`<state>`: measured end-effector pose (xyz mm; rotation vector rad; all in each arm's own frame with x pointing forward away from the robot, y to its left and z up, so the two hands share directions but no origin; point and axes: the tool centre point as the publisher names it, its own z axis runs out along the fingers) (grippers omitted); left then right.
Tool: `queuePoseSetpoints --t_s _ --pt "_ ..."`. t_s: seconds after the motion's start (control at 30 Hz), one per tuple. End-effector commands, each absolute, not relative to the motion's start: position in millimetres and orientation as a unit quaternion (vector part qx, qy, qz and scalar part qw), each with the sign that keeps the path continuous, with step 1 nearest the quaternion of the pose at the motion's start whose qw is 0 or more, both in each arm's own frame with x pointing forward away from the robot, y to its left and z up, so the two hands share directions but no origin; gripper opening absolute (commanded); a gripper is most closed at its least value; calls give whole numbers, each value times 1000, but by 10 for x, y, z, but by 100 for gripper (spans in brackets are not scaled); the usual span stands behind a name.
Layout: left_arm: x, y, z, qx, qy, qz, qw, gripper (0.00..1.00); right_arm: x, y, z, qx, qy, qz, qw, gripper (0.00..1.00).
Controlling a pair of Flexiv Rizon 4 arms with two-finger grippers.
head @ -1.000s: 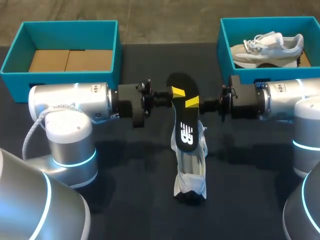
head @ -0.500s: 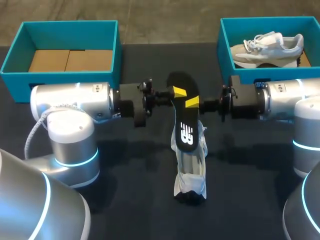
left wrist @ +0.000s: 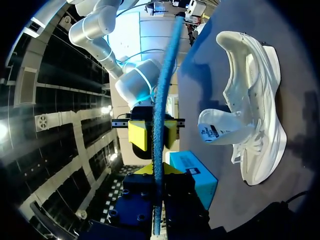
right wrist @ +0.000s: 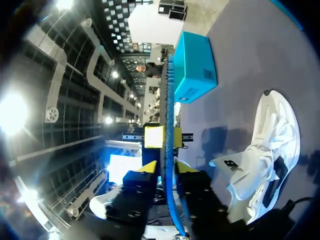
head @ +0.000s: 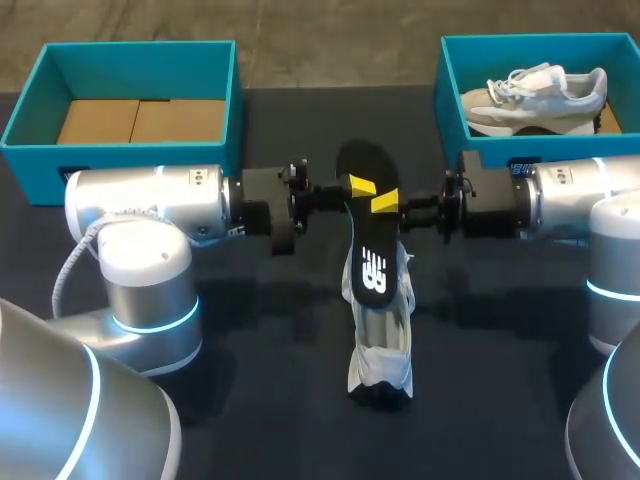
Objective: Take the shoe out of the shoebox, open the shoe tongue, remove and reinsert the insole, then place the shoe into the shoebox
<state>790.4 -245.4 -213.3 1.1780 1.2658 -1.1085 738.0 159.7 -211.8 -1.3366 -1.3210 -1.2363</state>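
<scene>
Centre of the head view: black insole (head: pixel 368 240) with a white logo is held up off the dark tabletop (head: pixel 250 380), pinched from the left only. Left pincer (head: pixel 358 186) comes in from the frame's left and is clamped on the insole's left edge; right pincer (head: pixel 385 204) comes in from the right and is letting go of the opposite edge, slightly lower in frame. Both wrist views confirm this: the insole runs edge-on between each pincer's own yellow tips, with the other arm's yellow tips on either side of it just ahead. The left fingers stand narrow, only the insole's thickness apart; the right ones have opened wider. White shoe (head: pixel 383 340) lies on the tabletop at lower centre, directly below the insole. The insole's lower end overlaps the shoe opening in the head view; can't tell if it touches. In the left wrist view the shoe sits beside the pincer with its tongue (left wrist: pixel 220 131) lifted. Empty teal shoebox (head: pixel 120 60) at upper left shows a cardboard floor. Second teal shoebox (head: pixel 450 90) at upper right holds another white shoe (head: pixel 535 95).
</scene>
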Motion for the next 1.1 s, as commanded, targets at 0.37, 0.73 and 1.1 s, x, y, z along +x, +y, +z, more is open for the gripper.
queuePoseSetpoints --t_s 0.37,0.73,1.1 --pt "7685 -2209 -2150 493 545 -475 484 0 7282 1150 -2039 -538 -578 -489 370 100" --pt "7409 -2023 -2116 485 562 -487 460 0 7229 850 -1969 -506 -632 -503 304 100" --pt "7286 -1923 -2112 494 584 -480 430 0 7222 807 -1981 -489 -649 -497 304 100"
